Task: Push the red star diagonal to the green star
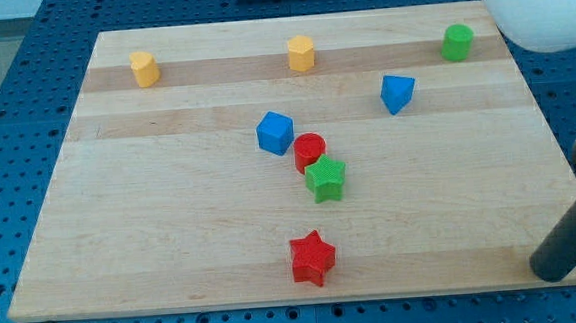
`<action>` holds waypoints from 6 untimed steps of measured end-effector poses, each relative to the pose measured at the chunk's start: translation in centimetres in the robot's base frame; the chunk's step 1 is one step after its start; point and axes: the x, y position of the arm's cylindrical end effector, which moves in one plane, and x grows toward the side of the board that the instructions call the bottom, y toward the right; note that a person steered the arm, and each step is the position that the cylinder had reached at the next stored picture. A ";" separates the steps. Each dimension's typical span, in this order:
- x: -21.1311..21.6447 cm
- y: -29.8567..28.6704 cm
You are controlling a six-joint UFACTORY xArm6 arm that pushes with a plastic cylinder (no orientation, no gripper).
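Note:
The red star (312, 257) lies near the view's bottom edge of the wooden board, at the middle. The green star (325, 178) lies above it, slightly to the right, and touches a red cylinder (309, 151) at its upper left. My tip (553, 270) is the lower end of the dark rod at the view's bottom right, at the board's right edge. It is far to the right of the red star and touches no block.
A blue cube (275, 132) sits up-left of the red cylinder. A blue triangular block (397, 93) lies at the upper right. Two yellow blocks (143, 68) (301, 53) and a green cylinder (457, 42) stand along the top. A white round object (549, 5) overhangs the top right corner.

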 end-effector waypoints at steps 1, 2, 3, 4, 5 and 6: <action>0.0 -6.7; 0.0 -16.8; 0.0 -20.1; 0.0 -22.4; -2.1 -26.6; -7.4 -33.1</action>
